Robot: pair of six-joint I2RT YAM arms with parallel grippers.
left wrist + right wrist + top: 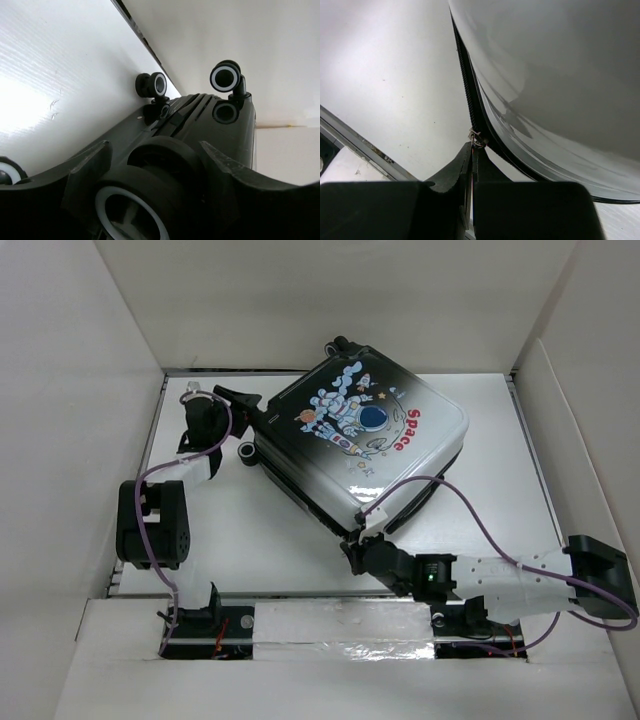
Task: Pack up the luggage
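Note:
The luggage [360, 440] lies shut and flat at the back of the white table [260, 540], astronaut print facing up. My left gripper [250, 405] is at its left corner. In the left wrist view the left gripper [155, 170] has a finger on each side of a black double wheel [150, 200], and the wheel fills the gap. Two more wheels [152, 84] [225, 77] stick out further along that end. My right gripper [358, 548] is at the near corner of the case. There the right gripper [475, 150] is shut on the small metal zipper pull [477, 137] of the black zipper track [465, 75].
White enclosure walls [60, 440] stand on the left, back and right. A purple cable [470, 505] loops from the right arm beside the case. The table's front edge strip [340, 625] runs between the arm bases.

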